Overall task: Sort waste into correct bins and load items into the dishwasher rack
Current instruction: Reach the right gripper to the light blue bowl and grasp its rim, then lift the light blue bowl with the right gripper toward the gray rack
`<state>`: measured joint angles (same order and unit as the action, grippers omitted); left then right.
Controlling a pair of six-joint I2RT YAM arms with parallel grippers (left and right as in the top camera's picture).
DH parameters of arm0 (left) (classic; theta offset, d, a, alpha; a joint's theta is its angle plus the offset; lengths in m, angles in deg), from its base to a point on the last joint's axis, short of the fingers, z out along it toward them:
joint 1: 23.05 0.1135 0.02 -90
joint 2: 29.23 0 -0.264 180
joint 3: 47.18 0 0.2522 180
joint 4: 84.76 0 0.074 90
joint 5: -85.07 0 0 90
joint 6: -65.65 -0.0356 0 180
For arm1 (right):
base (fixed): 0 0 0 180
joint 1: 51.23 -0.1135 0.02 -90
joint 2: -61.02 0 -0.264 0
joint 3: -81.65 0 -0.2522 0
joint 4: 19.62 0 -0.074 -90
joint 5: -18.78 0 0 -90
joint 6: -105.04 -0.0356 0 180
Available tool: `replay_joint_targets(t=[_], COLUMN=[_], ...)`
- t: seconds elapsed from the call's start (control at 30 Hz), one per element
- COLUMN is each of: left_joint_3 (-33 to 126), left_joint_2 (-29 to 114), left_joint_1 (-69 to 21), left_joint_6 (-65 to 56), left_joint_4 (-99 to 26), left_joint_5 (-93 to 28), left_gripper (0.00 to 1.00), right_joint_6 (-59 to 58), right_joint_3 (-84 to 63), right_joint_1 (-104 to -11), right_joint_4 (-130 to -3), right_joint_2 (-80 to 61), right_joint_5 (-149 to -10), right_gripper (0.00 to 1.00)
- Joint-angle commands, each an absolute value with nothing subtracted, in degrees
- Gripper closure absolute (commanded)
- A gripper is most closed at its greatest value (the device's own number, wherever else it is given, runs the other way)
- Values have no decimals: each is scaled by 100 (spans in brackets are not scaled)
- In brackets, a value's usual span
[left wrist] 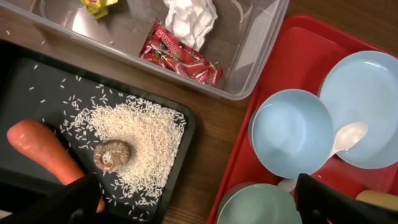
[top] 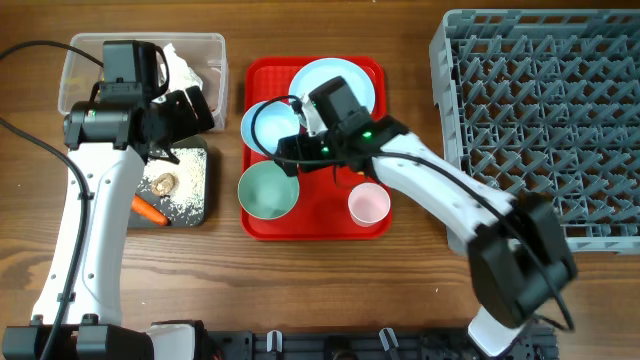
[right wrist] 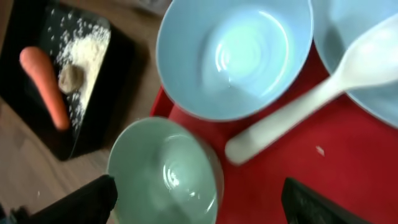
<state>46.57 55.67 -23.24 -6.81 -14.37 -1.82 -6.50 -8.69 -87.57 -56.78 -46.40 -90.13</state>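
My left gripper is open and empty, above the gap between the black tray and the red tray. The black tray holds the carrot, the brown lump and rice. The clear tub holds tissue, a red wrapper and a yellow wrapper. My right gripper is open and empty, over the green bowl. The blue bowl, the white spoon, the plate and the pink cup sit on the red tray.
The red serving tray lies at the centre. The grey dishwasher rack stands at the right. A pale yellow edge, perhaps the yellow cup, shows beside my right arm. Bare wood lies between the trays and along the front.
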Motion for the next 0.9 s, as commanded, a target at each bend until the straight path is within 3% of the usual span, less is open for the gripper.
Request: replay_joint_targets(t=[0.0,0.23,0.53,0.8,0.87], left_joint_3=[4635,4635,4635,4635,4635], left_joint_2=[5607,5607,5607,5607,5607], left_joint_1=[-2289,-2289,-2289,-2289,-2289], left_joint_6=[-587,-587,-587,-587,-587], left_joint_4=[-1435,-1435,-1435,-1435,-1435], left_joint_5=[-208,-208,-208,-208,-208], left_gripper=[0,0,0,0,0], right_joint_6=[-1214,-1706,-1909,-1964,-1964], right_joint_3=[-799,-799,-799,-799,-799], right_joint_1=[-8737,-8742,-8744,-8744,-8744], right_joint_4=[-5171,-4683,-4159,-4043,-3999], right_joint_2=[-4889,-5219,-5665,-5953,-5953], right_joint_5=[-8589,-7510,-7420,-7466,-7466], right_gripper=[17,31,36,58,68])
